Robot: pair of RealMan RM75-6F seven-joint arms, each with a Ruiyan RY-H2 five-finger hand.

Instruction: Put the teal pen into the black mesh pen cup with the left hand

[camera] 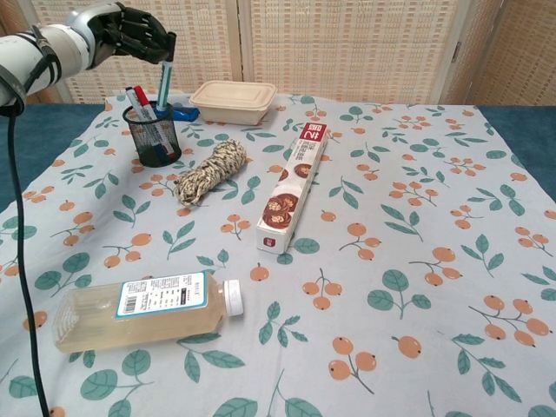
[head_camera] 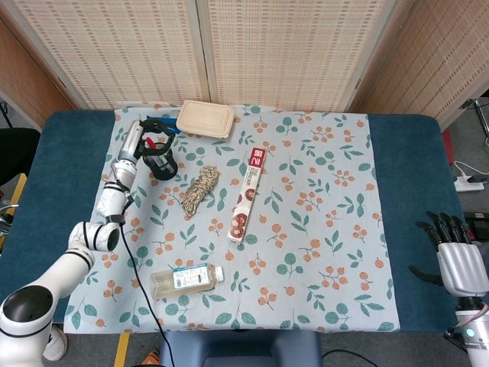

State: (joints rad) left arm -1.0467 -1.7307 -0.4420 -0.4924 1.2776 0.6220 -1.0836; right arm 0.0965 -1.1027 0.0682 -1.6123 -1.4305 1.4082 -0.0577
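While the left hand (camera: 130, 36) hangs over the far left of the table, here is how things stand.

Left hand: fingers clamped on the top of the teal pen (camera: 163, 84), above the black mesh pen cup (camera: 152, 135).
Teal pen: nearly upright, lower end at or just inside the cup's rim; from here I cannot tell how deep it sits.
Right hand (head_camera: 456, 252): idle off the table's near right corner, fingers apart, holding nothing.
Cup contents: a red-capped marker (camera: 142, 97) and another pen lean inside, taking up room.
Risk, tip: if the tip is only on the rim, letting go could send the pen down outside the cup.
Risk, cup: it looks light; a sideways push from the pen or fingers could tip or slide it.
Close by: a blue item (camera: 182, 112) just behind the cup, a beige lidded box (camera: 233, 100) beside that, a rope bundle (camera: 209, 171) near the front.
Further off: a long printed carton (camera: 294, 187) mid-cloth and a bottle (camera: 143, 307) lying on its side, both well apart from the cup.
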